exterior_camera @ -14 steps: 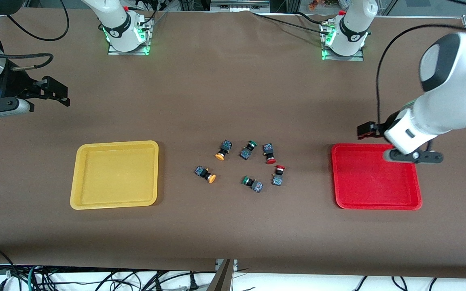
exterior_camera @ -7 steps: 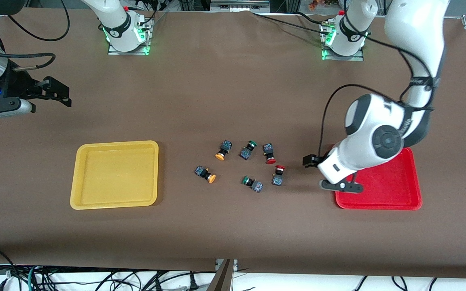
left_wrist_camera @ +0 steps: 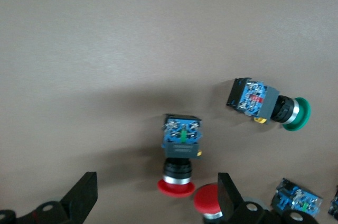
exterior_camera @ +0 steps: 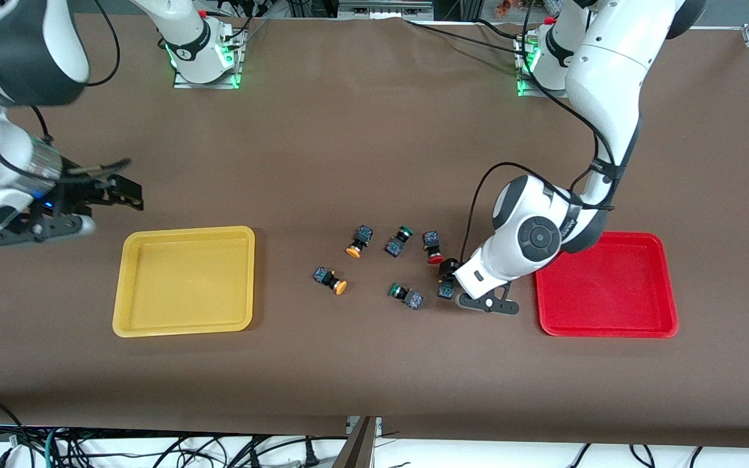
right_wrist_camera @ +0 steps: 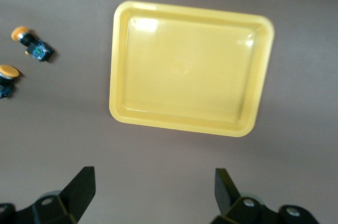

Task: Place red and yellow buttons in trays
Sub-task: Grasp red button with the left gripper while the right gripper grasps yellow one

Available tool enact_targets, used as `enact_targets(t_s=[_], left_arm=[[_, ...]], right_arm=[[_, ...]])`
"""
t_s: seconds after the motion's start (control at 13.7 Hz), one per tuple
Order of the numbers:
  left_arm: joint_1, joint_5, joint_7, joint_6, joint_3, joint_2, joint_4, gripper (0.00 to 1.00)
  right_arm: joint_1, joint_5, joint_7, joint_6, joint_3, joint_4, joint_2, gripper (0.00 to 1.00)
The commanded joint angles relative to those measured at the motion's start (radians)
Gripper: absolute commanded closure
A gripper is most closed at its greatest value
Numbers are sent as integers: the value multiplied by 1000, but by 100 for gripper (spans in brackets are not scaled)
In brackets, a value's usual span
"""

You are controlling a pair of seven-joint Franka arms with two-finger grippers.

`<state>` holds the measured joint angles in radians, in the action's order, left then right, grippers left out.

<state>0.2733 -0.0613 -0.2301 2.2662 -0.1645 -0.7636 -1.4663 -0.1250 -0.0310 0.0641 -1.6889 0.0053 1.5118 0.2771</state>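
Two red buttons lie mid-table: one [exterior_camera: 432, 247], and one [exterior_camera: 445, 290] nearer the front camera, partly under my left gripper [exterior_camera: 451, 270]. In the left wrist view my left gripper [left_wrist_camera: 156, 200] is open, and that nearer red button [left_wrist_camera: 180, 155] has its cap between the fingertips. The other red cap [left_wrist_camera: 208, 203] sits by one finger [left_wrist_camera: 227, 195]. Two yellow buttons [exterior_camera: 356, 242] [exterior_camera: 330, 279] lie toward the yellow tray [exterior_camera: 183, 286]. The red tray [exterior_camera: 608, 286] is empty. My right gripper [exterior_camera: 129, 195] is open and empty over bare table beside the yellow tray [right_wrist_camera: 190, 71].
Two green-capped buttons [exterior_camera: 399, 240] [exterior_camera: 406, 294] lie among the red and yellow ones; one shows in the left wrist view [left_wrist_camera: 269, 105]. The yellow buttons also show in the right wrist view [right_wrist_camera: 31, 44] [right_wrist_camera: 6, 78]. Arm bases stand along the table's farthest edge.
My left arm has swung from over the red tray down to the red button nearest that tray. My right arm has moved in toward the yellow tray. The buttons have not moved.
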Motion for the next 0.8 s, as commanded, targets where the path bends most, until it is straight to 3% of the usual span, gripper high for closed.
enact_targets(t_s=[0.0,0.22,0.59,0.73], left_arm=[[21,-8,-12,67,14,-45,35,0],[64,3,-12,104,35,-91,67,0],[89,70,-12,105,56,-112,75,0],[89,109,-12,105,56,-115,75,12]], right_arm=[[-30,-20,-3,-29,7,-19,103,0],[-99,-23,-10,-107,10,-18,140,0],[-220,-27,-10,-348,13,-21,296,0],[-275,-27,-15,-499,13,-21,382,0]])
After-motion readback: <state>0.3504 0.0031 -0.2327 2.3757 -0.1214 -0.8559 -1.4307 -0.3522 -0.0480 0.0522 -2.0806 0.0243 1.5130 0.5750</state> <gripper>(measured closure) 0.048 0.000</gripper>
